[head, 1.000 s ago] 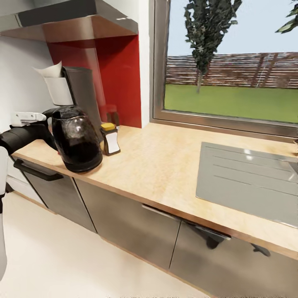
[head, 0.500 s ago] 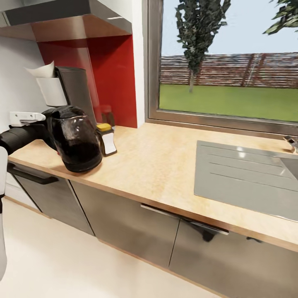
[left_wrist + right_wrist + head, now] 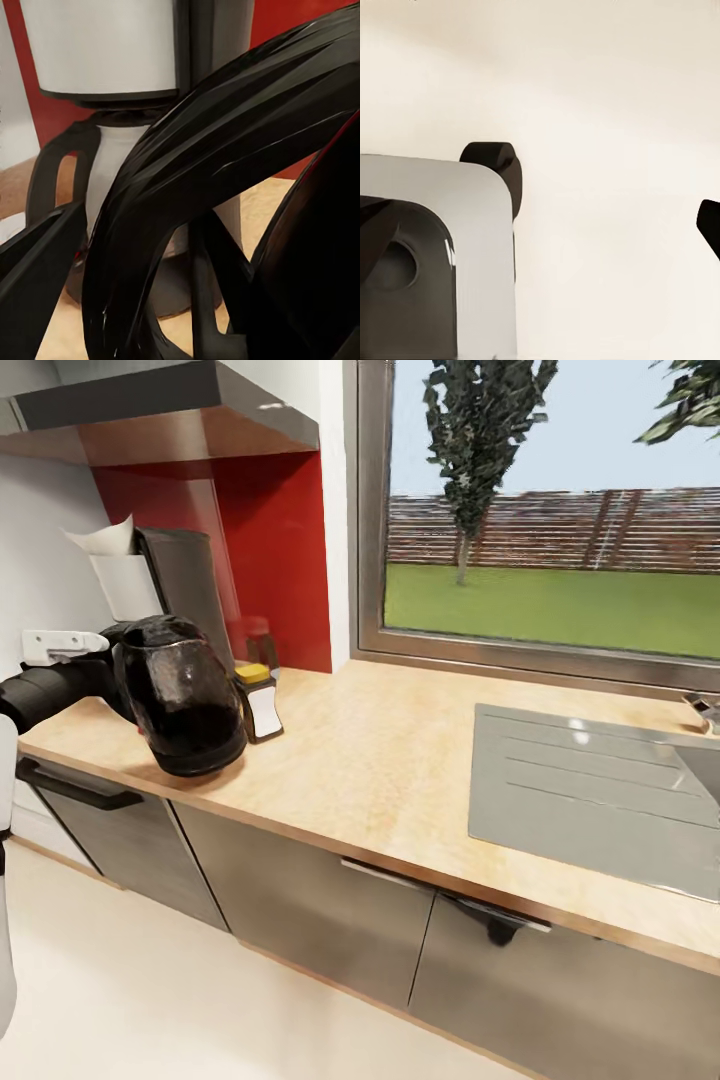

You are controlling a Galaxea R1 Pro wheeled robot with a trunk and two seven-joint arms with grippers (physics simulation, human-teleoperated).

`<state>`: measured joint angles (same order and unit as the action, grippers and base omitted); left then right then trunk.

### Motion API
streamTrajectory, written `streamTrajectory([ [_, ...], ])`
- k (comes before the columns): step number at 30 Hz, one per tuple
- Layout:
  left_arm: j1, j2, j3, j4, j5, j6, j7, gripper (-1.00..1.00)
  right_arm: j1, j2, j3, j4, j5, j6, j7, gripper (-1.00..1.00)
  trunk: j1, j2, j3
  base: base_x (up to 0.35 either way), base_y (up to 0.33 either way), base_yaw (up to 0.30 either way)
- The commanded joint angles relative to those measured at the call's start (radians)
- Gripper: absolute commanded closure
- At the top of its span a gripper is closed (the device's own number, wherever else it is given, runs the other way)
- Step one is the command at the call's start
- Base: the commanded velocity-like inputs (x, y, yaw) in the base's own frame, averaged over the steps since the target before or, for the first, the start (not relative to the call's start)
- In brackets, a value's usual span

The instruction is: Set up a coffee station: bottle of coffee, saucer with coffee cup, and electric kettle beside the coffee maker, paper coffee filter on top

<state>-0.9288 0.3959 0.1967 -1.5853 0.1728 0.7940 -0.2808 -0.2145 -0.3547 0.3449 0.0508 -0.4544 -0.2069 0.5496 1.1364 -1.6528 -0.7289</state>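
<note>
Rounded brownish glass electric kettle (image 3: 185, 695): near-left, tilted over the light wood-grain countertop (image 3: 400, 760), just in front of the tall black coffee maker (image 3: 185, 590). Step: placing kettle. Left gripper (image 3: 108, 678) holding its black looped handle (image 3: 217, 172). Next: settle, let go.

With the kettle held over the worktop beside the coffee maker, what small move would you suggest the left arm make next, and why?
Probably keep the left gripper closed, level the kettle and lower it onto the countertop. The electric kettle appears to be still held by the left gripper, tilted over the countertop's front edge, just in front of the coffee maker, with the bottle of coffee at its side, so its placement does not look done yet. The left wrist view shows the black handle close up, suggesting the grip is on.
</note>
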Motion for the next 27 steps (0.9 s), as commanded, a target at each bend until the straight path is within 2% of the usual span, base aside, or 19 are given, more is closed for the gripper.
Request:
streamTrajectory([
  [1, -0.001, 0.0, 0.001, -0.001, 0.005, 0.007, 0.0, 1.0, -0.002, 0.0, 0.009, 0.004, -0.009, -0.006, 0.006, -1.0, 0.0, 0.0, -0.001, 0.0, 0.0, 0.0],
  [10, -0.001, 0.0, 0.001, 0.0, 0.005, 0.008, 0.0, 1.0, -0.002, 0.0, 0.009, 0.004, -0.009, -0.006, 0.006, -1.0, 0.0, 0.0, -0.001, 0.0, 0.011, 0.0],
  [18, -0.001, 0.006, 0.003, 0.001, 0.005, 0.008, 0.0, 1.0, -0.002, 0.0, 0.008, 0.004, -0.009, -0.006, 0.006, -1.0, 0.0, 0.0, -0.001, -0.004, 0.132, -0.006],
  [23, -0.001, 0.016, 0.003, 0.001, 0.005, 0.008, 0.0, 1.0, -0.002, 0.0, 0.008, 0.004, -0.009, -0.006, 0.006, -1.0, 0.0, 0.0, -0.001, -0.001, 0.021, -0.165],
  [27, -0.001, 0.019, 0.003, 0.001, 0.005, 0.008, -0.001, 1.0, -0.002, 0.0, 0.008, 0.004, -0.009, -0.006, 0.006, -1.0, 0.0, 0.0, -0.001, -0.005, 0.213, -0.071],
])
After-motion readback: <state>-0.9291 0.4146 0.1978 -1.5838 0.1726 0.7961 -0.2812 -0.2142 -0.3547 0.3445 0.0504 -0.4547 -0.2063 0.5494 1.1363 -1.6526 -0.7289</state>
